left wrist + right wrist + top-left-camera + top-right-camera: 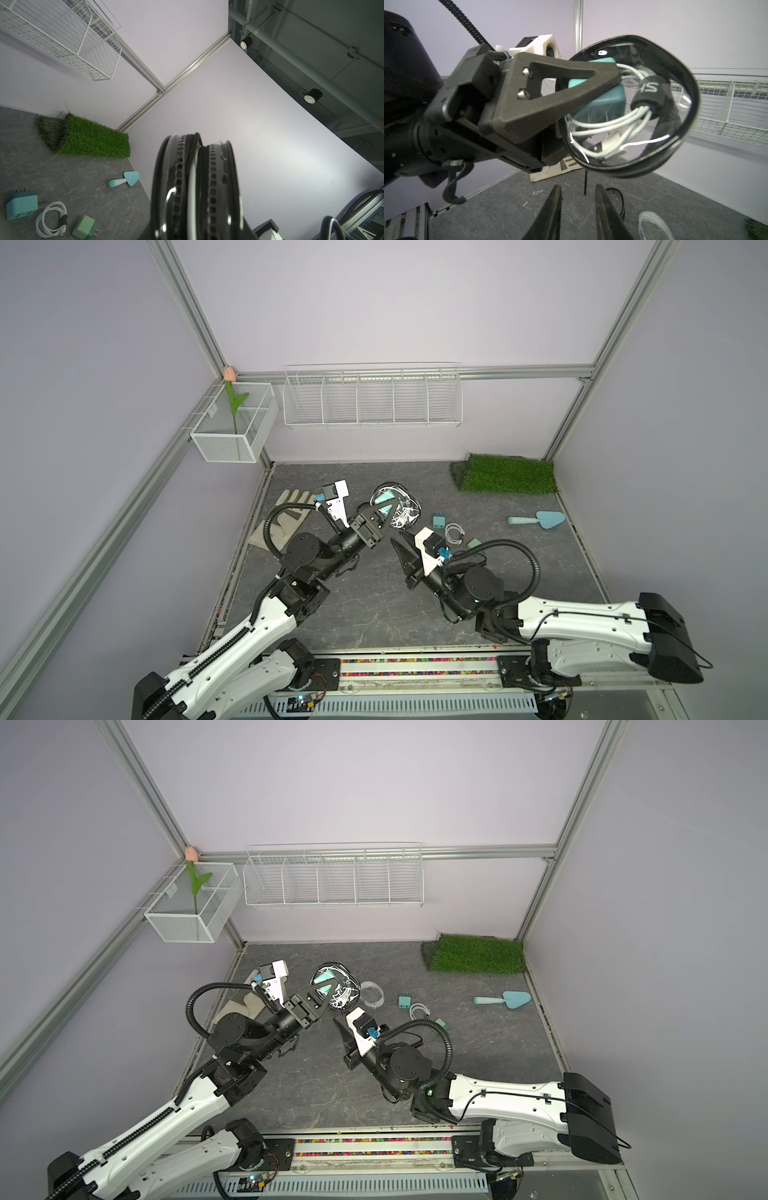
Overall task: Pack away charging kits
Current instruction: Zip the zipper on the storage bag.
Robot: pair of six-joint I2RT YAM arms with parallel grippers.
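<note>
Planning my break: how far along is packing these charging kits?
Done: one plug and cable are in the black-rimmed case. In hand: left claw grips it; right claw open nearby. Left: teal plug, green plug, loose cable, clear case, lying on the table.

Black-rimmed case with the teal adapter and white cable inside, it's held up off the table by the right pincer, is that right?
No. The left pincer holds the black-rimmed case off the table, with the teal adapter and white cable inside; the right wrist view shows it. The right pincer is below, empty.
</note>
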